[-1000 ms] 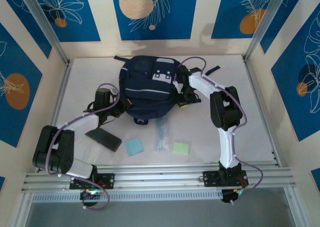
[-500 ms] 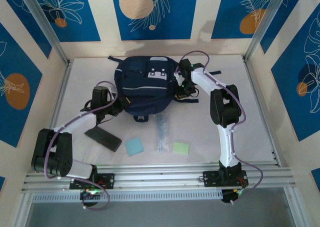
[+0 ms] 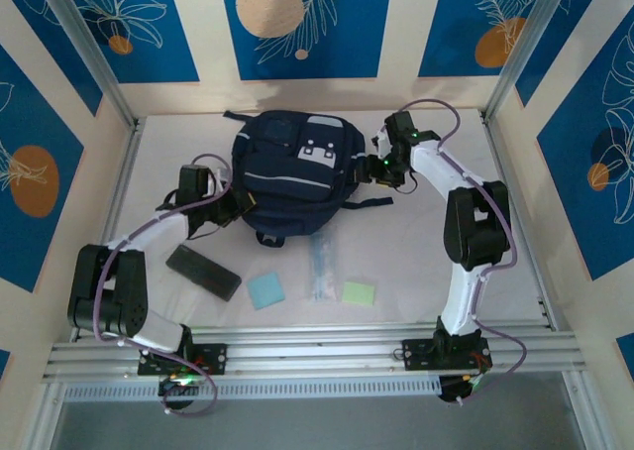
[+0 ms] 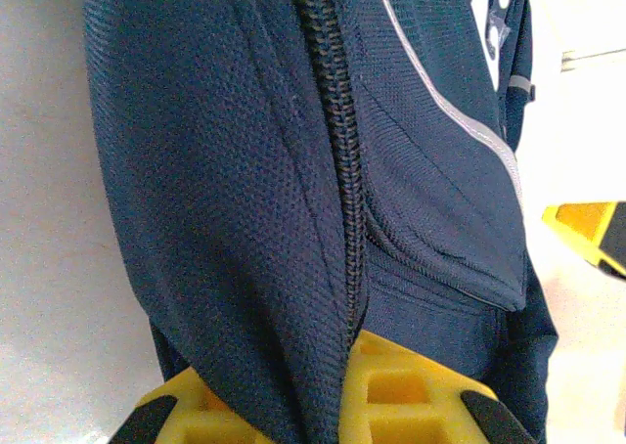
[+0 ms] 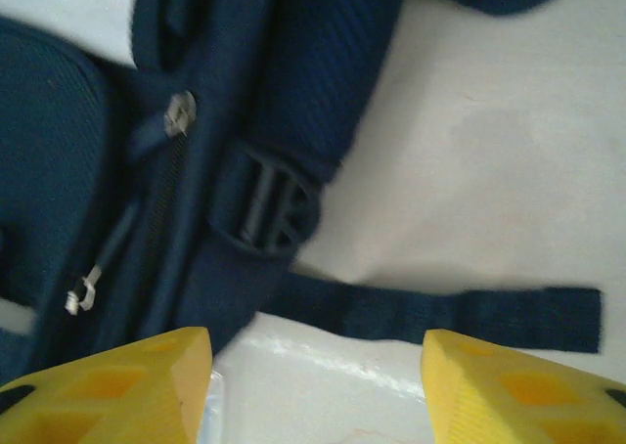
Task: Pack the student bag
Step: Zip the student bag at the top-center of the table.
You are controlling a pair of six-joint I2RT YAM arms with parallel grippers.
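The student bag (image 3: 292,177) lies centred near the far edge of the worktop (image 3: 416,262); left end effector (image 3: 236,204) clenches its zipper-side fabric, likely anchoring it; right end effector (image 3: 370,168), released, hovers by the strap buckle (image 5: 266,209).

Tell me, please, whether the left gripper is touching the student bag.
Touching: the left wrist view shows the left gripper pinching a fold of the student bag.

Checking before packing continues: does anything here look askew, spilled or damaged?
Nothing is spilled or damaged. The student bag lies flat, with one loose strap trailing on the table. The black case sits at a sharper slant than the blue pad and green pad beside it.
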